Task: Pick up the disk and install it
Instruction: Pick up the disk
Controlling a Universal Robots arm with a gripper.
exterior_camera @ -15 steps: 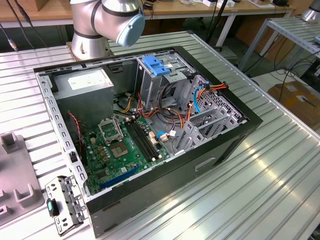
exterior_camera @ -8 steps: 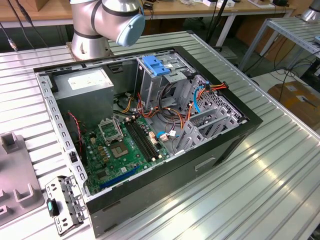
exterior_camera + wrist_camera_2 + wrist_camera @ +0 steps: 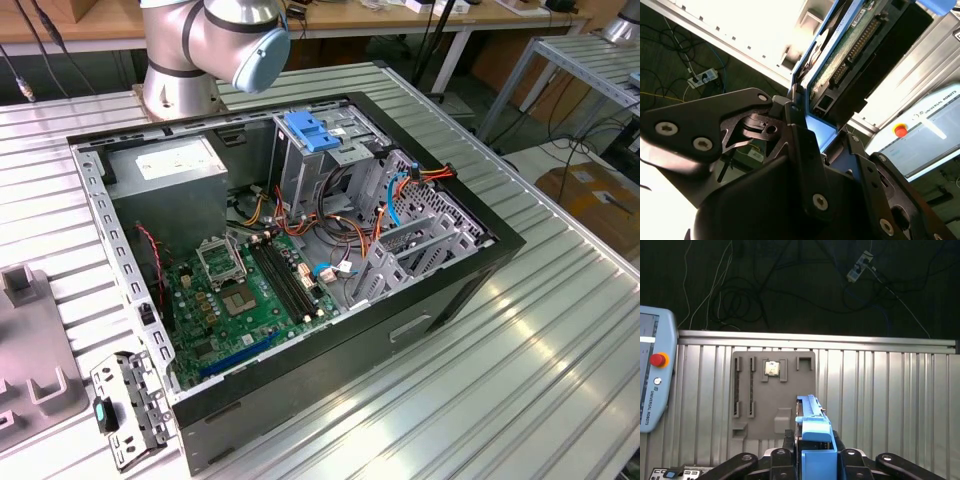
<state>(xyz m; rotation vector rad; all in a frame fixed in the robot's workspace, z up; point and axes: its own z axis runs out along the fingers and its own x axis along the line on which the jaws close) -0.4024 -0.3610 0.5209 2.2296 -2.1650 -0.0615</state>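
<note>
First wrist view: disk (image 3: 809, 412) in end effector (image 3: 815, 442).

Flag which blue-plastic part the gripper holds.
The blue-railed disk, clamped in the gripper in both wrist views; the blue bracket atop the drive cage sits free.
</note>
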